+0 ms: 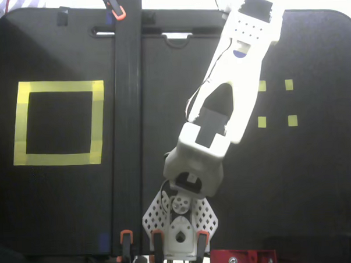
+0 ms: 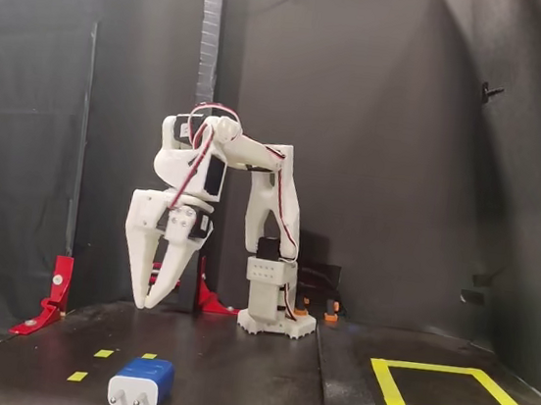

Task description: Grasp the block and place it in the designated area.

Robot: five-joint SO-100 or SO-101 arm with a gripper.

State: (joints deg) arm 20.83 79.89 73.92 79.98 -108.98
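Two white fingers [image 2: 140, 280] of the gripper [image 2: 151, 299] hang closed, tips pointing down and holding nothing, in the fixed view from table level. Below and slightly nearer the camera, the block [image 2: 141, 384] lies on the dark table [image 2: 257, 389], its two pale prongs facing the lens, well clear of the fingertips. Small yellow squares [image 2: 77, 375] of tape sit just left of it. In the fixed view from above, the arm [image 1: 232, 88] stretches toward the top edge and covers the block; a blue patch under the wrist may be part of it, though that is hard to confirm. Four small yellow squares [image 1: 289, 84] show beside the arm there. Across the table, the designated area [image 2: 451, 393] lies bare, well apart from the block; from above it [image 1: 58, 122] sits at the left. Between the two lies a dark flat bar [image 2: 201, 105], clamped with orange clips [image 1: 118, 14]. Red brackets [image 2: 54, 294] sit at the table's left side near the arm's base [image 2: 276, 322].
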